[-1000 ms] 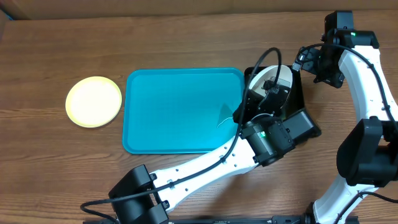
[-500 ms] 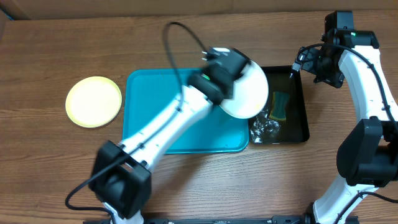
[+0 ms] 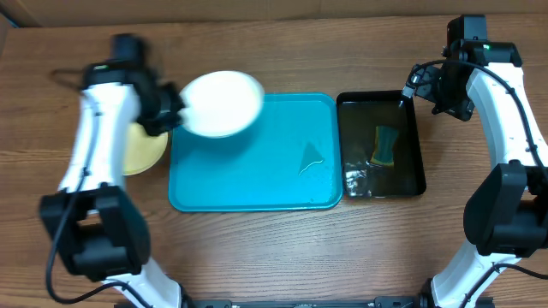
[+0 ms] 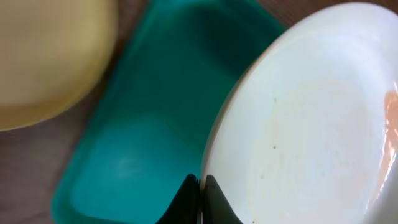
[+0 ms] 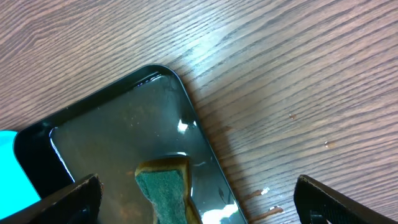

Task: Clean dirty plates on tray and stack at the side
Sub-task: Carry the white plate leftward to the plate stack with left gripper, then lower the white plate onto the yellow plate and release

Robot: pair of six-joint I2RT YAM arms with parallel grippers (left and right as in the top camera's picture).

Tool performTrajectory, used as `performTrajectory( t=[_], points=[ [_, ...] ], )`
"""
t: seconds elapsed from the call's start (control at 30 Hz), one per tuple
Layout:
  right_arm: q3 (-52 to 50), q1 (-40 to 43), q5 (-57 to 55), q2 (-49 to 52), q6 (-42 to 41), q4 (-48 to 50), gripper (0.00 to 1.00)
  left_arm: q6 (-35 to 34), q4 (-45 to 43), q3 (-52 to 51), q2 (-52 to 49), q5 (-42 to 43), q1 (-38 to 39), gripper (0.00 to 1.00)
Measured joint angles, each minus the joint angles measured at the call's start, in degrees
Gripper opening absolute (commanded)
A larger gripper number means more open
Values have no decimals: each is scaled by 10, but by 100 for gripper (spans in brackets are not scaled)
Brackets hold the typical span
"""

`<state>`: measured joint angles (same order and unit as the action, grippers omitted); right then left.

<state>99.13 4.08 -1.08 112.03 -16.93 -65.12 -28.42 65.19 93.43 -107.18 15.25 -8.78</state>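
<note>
White plate (image 3: 223, 103) – now leftward – in left pincer (image 4: 200, 191)

plates were 2: white plate (image 3: 221, 103), yellow plate (image 3: 144, 154) | trays were 2: blue tray (image 3: 257, 184), black tray (image 3: 407, 171) | sponges were 1: green sponge (image 3: 384, 145)

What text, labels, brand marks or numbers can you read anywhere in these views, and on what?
None can be read.
No print shows on the white plate, the yellow plate, the turquoise tray, the black tray or the sponge.
The only sign is a small green light on each arm, with no legible words by it.
</note>
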Motion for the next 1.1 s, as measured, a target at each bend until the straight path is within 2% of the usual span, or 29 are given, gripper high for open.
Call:
performTrajectory(
  t=[0.23, 0.37, 0.63, 0.93, 1.0, 1.1],
  points=[
    [0, 0, 0, 0, 0, 0, 100, 19, 41, 0, 0, -38, -175, 4],
    [0, 0, 0, 0, 0, 0, 100, 21, 41, 0, 0, -66, -234, 4],
    [0, 0, 0, 0, 0, 0, 100, 22, -7, -16, 0, -139, -238, 4],
    [0, 0, 0, 0, 0, 0, 100, 29, -92, -77, 0, -164, -236, 6],
    [0, 0, 0, 0, 0, 0, 100, 30, -109, -92, 0, -164, -236, 17],
    [0, 0, 0, 0, 0, 0, 100, 34, -124, -102, 0, -166, -235, 47]
  ],
)
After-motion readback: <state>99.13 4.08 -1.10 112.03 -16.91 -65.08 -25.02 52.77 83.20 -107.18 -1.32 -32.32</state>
